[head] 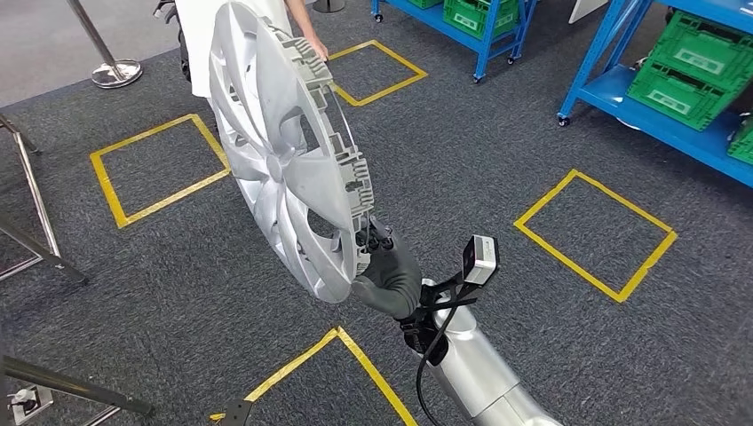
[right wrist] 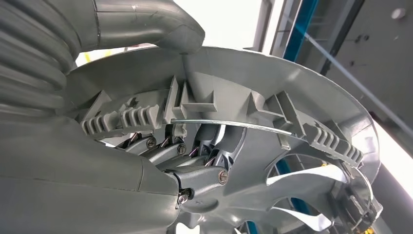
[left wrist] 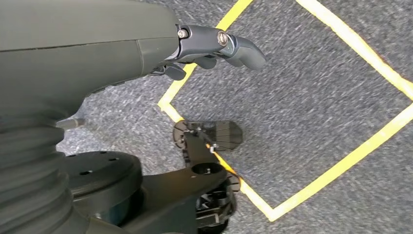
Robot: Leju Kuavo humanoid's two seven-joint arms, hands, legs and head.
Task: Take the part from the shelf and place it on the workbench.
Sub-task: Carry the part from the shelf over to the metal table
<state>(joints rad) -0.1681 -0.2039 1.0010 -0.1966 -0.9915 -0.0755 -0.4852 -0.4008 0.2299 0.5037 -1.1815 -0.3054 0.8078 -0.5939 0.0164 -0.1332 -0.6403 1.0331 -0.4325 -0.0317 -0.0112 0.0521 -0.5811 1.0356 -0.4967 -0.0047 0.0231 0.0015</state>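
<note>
R hand (head: pixel 388 277) grips the part, a silver wheel cover (head: pixel 284 151), at its near lower rim. Fingers are wrapped over the rim edge, thumb on one side and the rest hooked in behind the ribbed clips, per the R wrist view (right wrist: pixel 195 146). The grip looks firm, but it takes one small stretch of a big disc.

The cover stands nearly on edge, tilted, and is held up in the air in front of the robot, over grey carpet (head: pixel 533 142) w/ yellow tape squares (head: pixel 595 232). It touches nothing but the hand. The wire retaining ring (right wrist: pixel 229 124) runs along the clips on the back side.

L hand (left wrist: pixel 214 46) hangs low by the body. Fingers are loosely curled, nothing in them, not fully closed. It points down at carpet and tape.

A person stands at the far side, just behind the cover's top edge, one hand (head: pixel 313 44) close to the rim; can't tell if it touches. Blue racks (head: pixel 622 84) w/ green crates (head: pixel 701 67) are far right. Metal frame legs (head: pixel 35 213) are at left.

Step, as I judge it: pick is done and the part is off the shelf, so this is the carry phase. The workbench isn't among what's visible here, so placement is not yet begun.

Next move needs:
- turn/walk to the bench, keeping the cover clear of the person and the racks
- keep the wrist steady, since a big disc on a rim pinch will want to swing or twist
- tip it flat before setting down, and let go only once it rests

Risk: it slips at the rim, or the far edge clips the person.
</note>
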